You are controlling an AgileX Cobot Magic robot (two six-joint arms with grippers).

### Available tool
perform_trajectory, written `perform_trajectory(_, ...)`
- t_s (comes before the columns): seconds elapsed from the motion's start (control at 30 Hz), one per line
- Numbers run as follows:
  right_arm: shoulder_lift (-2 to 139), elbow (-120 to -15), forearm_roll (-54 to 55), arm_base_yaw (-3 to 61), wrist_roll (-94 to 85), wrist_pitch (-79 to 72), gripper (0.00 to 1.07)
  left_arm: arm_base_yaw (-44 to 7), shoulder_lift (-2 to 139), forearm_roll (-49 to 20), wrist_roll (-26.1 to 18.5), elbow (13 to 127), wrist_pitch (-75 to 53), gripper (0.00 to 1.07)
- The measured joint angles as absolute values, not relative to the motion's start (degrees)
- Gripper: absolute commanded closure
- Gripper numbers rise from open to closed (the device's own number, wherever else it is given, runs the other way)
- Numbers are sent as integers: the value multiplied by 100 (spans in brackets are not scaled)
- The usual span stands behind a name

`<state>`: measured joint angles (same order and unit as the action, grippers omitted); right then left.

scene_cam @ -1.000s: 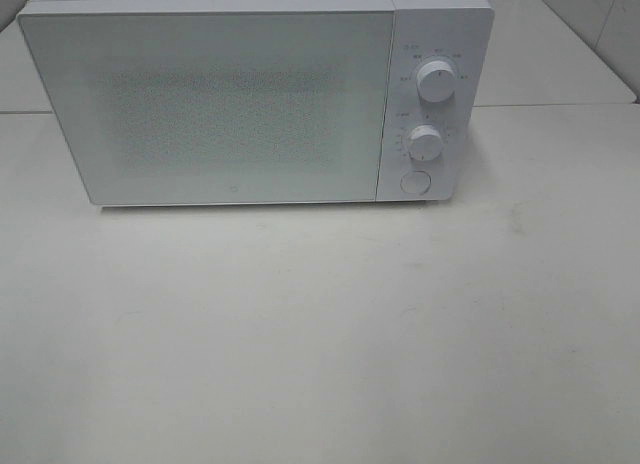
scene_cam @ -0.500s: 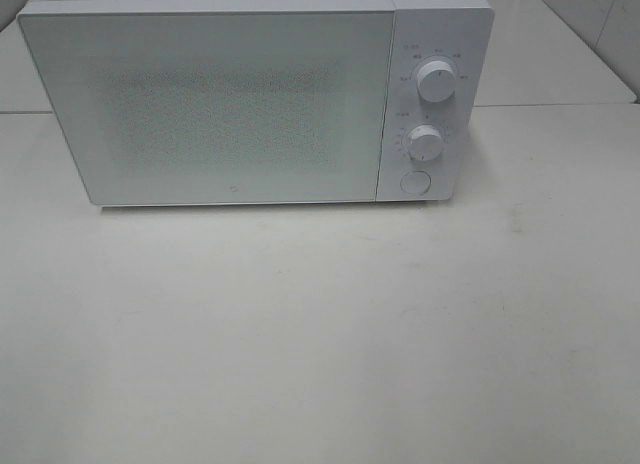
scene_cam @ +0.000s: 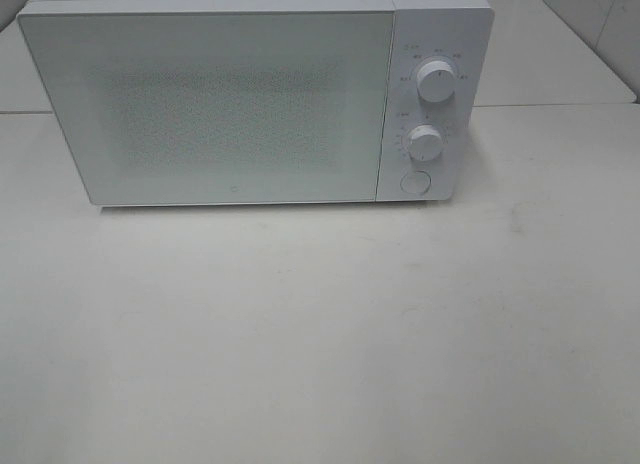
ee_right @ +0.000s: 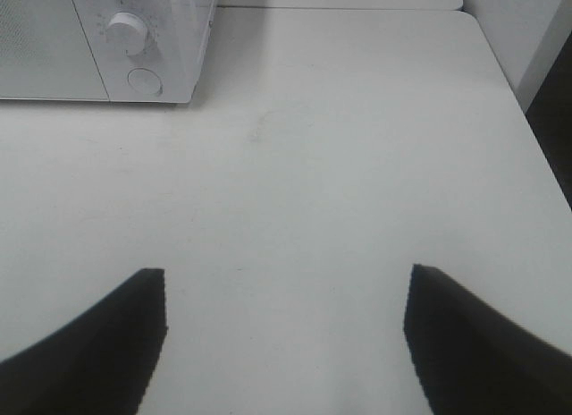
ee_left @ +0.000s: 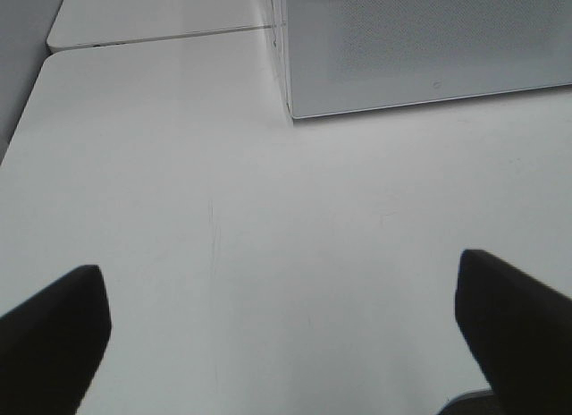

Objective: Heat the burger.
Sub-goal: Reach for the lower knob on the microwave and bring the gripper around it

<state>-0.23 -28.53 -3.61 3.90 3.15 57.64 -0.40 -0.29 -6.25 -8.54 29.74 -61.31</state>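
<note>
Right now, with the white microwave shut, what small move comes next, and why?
Probably the right gripper reaches for the round white button below the two dials of the white box-shaped microwave: its door is shut, no burger shows, and the gripper's jaws stand open, empty.

White table (scene_cam: 320,334) lit flat and even, faint scuffs noted on top. White microwave (scene_cam: 210,104) set at the rear, door closed. Second white tabletop (scene_cam: 545,69) butted behind, seam visible. Pale tiled wall (scene_cam: 605,19) glimpsed at right rear.
</note>
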Motion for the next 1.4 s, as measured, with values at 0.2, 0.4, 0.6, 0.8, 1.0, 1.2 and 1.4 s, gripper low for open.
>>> perform_trajectory(0.2,-23,-2853,-361,390,315,5764,34,-40,-29,-625,-848,2974,-6131,8)
perform_trajectory(0.4,-23,-2853,-361,390,309,5764,34,-40,-29,-625,-848,2974,-6131,8)
perform_trajectory(0.6,-23,-2853,-361,390,309,5758,34,-40,-29,-625,-848,2974,-6131,8)
perform_trajectory(0.8,-23,-3071,-361,390,298,5541,34,-40,-29,-625,-848,2974,-6131,8)
perform_trajectory(1.0,63,-3105,-361,390,298,5111,34,-40,-29,-625,-848,2974,-6131,8)
perform_trajectory(1.2,831,-3105,-361,390,298,4744,34,-40,-29,-625,-848,2974,-6131,8)
perform_trajectory(1.4,1753,-3105,-361,390,298,3885,34,-40,-29,-625,-842,2974,-6131,8)
